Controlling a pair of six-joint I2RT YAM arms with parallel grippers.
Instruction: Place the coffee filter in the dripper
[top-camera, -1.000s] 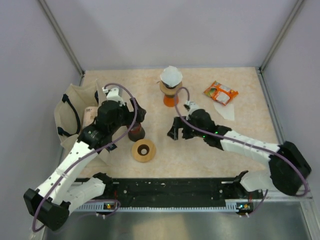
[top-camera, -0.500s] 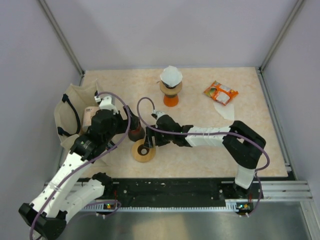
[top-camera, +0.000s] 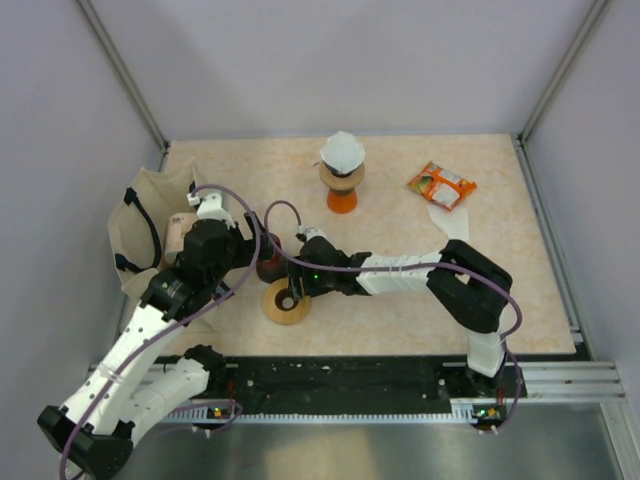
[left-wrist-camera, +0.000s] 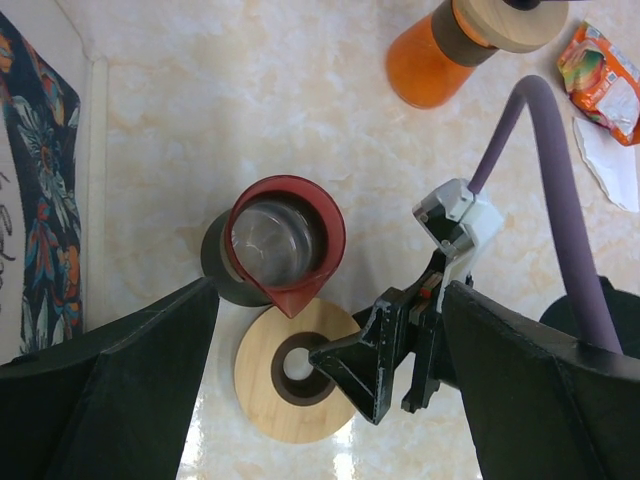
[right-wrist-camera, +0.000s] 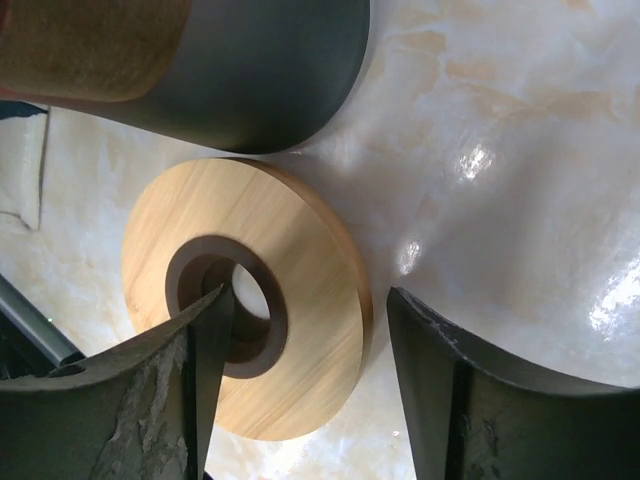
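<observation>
A flat wooden ring (top-camera: 283, 305) with a dark centre hole lies on the table; it also shows in the left wrist view (left-wrist-camera: 285, 400) and the right wrist view (right-wrist-camera: 300, 290). My right gripper (top-camera: 296, 291) is closing and straddles the ring (right-wrist-camera: 310, 300), one finger at the hole, the other outside the rim. A red-rimmed cup (top-camera: 270, 266) on a dark base stands just behind it (left-wrist-camera: 285, 235). My left gripper (top-camera: 254, 262) is open and empty above that cup (left-wrist-camera: 330, 290). A white paper filter (top-camera: 342, 152) sits in the orange vessel (top-camera: 341, 195). Another white filter (top-camera: 452, 224) lies flat at the right.
A cloth tote bag (top-camera: 145, 225) lies at the left edge. An orange snack packet (top-camera: 441, 185) lies at the back right. The right arm's purple cable (left-wrist-camera: 545, 190) arcs over the table between the cup and the orange vessel (left-wrist-camera: 430, 65).
My right arm has swung left from the table's middle to the wooden ring and put its fingers around the ring's edge. My left arm pulled back slightly, then stayed still.
</observation>
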